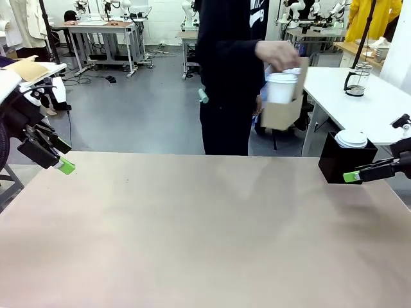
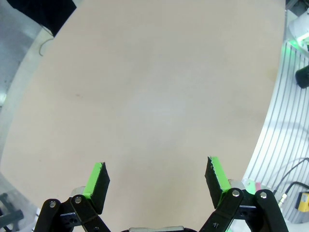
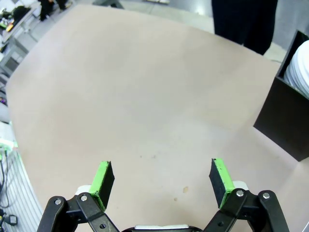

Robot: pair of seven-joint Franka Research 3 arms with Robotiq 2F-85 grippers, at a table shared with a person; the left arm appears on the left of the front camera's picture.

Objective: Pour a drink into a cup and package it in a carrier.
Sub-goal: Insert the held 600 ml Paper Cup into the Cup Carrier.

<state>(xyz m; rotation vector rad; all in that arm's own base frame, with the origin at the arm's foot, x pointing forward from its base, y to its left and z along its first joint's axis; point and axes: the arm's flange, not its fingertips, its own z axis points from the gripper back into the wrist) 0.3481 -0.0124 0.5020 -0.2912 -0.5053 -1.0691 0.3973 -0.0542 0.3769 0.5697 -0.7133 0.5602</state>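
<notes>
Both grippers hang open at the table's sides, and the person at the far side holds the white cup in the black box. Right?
Not quite. In the front view the person's hand holds the cup in the brown carrier; the black box stands on the table. Left gripper and right gripper are open.

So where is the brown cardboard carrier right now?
In the front view, the brown cardboard carrier is off the table, held up by the person's hand beyond the far edge, right of centre, a white paper cup in it.

The front camera faces across the table toward the person; both wrist cameras look down on that tabletop from close above.
</notes>
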